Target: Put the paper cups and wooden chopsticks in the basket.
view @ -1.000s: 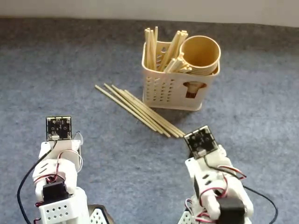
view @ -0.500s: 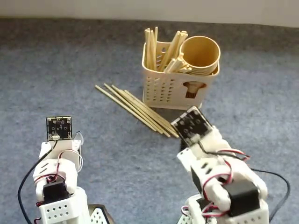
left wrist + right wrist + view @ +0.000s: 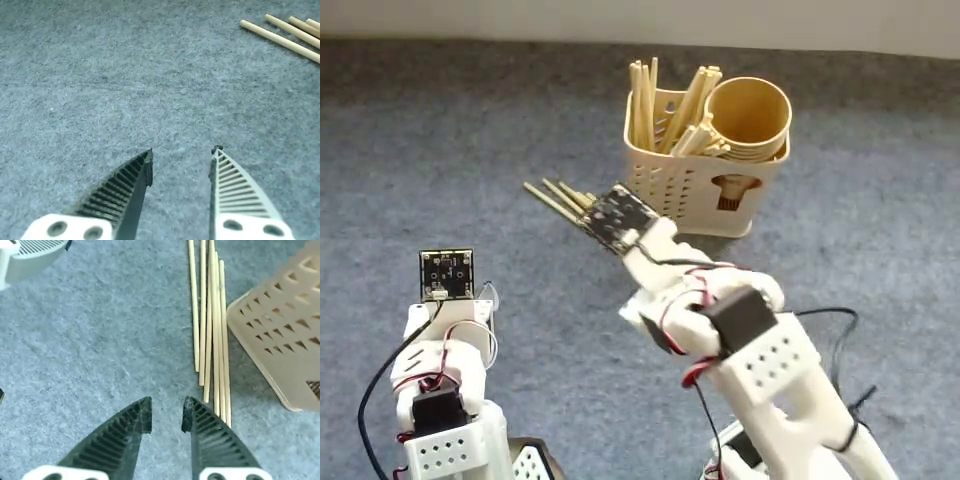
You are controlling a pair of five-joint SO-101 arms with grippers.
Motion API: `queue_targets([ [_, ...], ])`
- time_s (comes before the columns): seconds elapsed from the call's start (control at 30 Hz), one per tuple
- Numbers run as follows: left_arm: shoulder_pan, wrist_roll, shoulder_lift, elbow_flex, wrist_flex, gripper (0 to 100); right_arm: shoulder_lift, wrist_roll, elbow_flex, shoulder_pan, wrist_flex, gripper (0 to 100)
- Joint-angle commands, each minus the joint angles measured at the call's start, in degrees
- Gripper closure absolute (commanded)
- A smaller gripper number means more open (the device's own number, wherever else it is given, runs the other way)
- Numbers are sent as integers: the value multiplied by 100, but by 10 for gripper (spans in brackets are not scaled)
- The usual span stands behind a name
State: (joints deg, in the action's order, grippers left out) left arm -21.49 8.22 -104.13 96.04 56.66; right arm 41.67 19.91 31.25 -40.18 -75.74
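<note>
- Grey carpet (image 3: 470, 130) covers the table under both arms.
- A cream plastic basket (image 3: 690, 190) with a perforated wall stands upright at the far side of the carpet.
- The paper cups (image 3: 750, 115) sit nested inside the basket, mouths up, at its one end.
- Wooden chopsticks (image 3: 670, 100) stand leaning in the basket beside the cups, with their tips above the rim.
- A bundle of loose chopsticks (image 3: 212, 325) lies flat on the carpet just beside the basket's front wall, the sticks side by side and nearly parallel.
- The right arm (image 3: 720, 320) stretches forward over this bundle in the high view and covers its middle, so that the sticks' far ends poke out past the wrist.
- The right gripper (image 3: 166, 415) is over the carpet, its two dark fingers slightly parted with nothing between them. The near ends of the loose sticks run up to the outer edge of one finger in the wrist view; whether they touch I cannot tell.
- The left arm (image 3: 440, 370) is folded back at the near edge.
- The left gripper (image 3: 181, 162) points down at bare carpet, spread wider and empty, well apart from the stick ends.
</note>
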Motion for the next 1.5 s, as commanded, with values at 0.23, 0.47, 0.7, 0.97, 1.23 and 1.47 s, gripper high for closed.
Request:
queue_targets([
  [0.23,-31,62,-22,110,9,811,-1938,-18,-971,-268,1086,879],
  [0.47,-31,62,-22,110,9,811,-3547,-9,-1543,-198,1771,879],
  [0.7,-31,62,-22,110,18,811,-5033,-9,-2325,295,2044,879],
  [0.97,-31,62,-22,110,18,811,-6176,-9,-3169,576,2035,879],
  [1.23,-31,62,-22,110,18,811,-6677,-9,-3495,699,2026,879],
  [1.47,-31,62,-22,110,18,812,-6721,-9,-3468,585,1991,879],
])
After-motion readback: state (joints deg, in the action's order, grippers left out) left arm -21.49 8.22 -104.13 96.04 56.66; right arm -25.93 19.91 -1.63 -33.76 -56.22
